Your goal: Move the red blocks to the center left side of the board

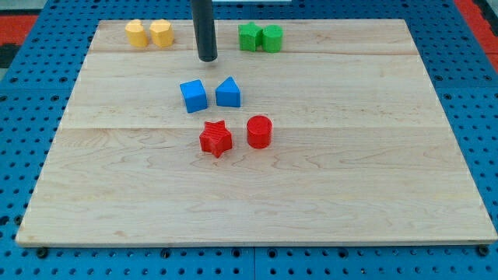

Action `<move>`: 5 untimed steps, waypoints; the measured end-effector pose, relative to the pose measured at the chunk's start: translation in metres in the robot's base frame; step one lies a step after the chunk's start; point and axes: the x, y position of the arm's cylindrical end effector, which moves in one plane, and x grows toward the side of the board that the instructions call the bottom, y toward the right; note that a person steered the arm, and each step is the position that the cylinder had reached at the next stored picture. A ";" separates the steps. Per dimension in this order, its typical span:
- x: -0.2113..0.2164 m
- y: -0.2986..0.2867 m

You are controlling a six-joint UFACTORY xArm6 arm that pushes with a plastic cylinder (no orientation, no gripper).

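A red star-shaped block [215, 139] and a red cylinder [259, 131] sit side by side near the middle of the wooden board [117, 179]. My tip [207, 57] is toward the view's top, above and apart from a blue cube [194, 96] and a blue triangular block [228, 92]. The two blue blocks lie between my tip and the red blocks. My tip touches no block.
Two yellow blocks [149, 33] stand at the view's top left of my tip. Two green blocks [260, 36] stand at the top, to the right of my tip. A blue perforated table [31, 117] surrounds the board.
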 end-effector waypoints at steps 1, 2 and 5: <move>0.025 0.066; 0.066 0.148; 0.227 0.035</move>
